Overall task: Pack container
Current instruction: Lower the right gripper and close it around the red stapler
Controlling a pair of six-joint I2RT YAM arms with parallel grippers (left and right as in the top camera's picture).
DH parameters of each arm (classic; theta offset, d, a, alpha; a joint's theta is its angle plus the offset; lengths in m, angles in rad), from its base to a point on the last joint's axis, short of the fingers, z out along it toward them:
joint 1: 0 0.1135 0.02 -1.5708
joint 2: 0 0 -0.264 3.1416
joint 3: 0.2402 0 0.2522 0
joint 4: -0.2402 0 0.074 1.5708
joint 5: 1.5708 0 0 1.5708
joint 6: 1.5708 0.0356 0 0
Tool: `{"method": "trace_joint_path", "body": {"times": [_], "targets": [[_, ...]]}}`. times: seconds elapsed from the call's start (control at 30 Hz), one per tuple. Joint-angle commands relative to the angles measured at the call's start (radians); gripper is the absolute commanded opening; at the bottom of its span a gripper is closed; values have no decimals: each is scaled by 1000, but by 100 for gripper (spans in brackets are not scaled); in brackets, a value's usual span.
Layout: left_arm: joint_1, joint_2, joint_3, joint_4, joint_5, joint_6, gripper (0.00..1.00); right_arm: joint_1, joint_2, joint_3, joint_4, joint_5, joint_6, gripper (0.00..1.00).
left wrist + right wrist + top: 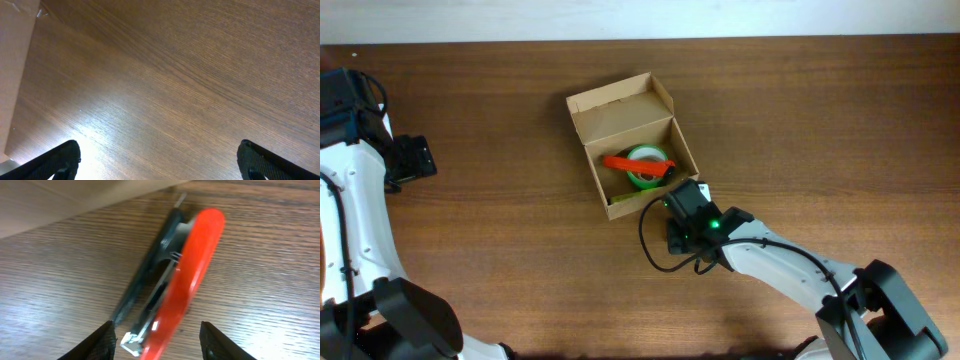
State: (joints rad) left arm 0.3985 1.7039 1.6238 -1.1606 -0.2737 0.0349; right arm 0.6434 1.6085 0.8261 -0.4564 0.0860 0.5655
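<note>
The container (592,122), a tan cardboard box with its flap lid standing open at the back, sits mid-table. Inside lie a green tape roll (646,157) and a red item (625,163). My right gripper (682,200) hovers at the box's front right corner. In the right wrist view it (157,326) stands open astride a red stapler (192,265) with a black base that lies on the wood; neither finger touches it. The box wall (75,200) is just beyond. My left gripper (415,158) is far left, and in its own view it (159,146) stands wide open over bare wood.
A black cable (650,245) loops from the right arm in front of the box. A pale tan surface (15,60) borders the left wrist view at the upper left. The table's far edge (640,40) runs behind the box.
</note>
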Motion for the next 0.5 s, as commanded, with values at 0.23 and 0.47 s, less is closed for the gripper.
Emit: {"method": "trace_joint_path", "body": {"times": [0.23,0.47], "targets": [[3,-15,-6,2,4,15,100,-4,52,-7,-12,103,-16,54],[3,-15,-6,2,4,15,100,-83,53,-8,-23,101,-75,54]]}}
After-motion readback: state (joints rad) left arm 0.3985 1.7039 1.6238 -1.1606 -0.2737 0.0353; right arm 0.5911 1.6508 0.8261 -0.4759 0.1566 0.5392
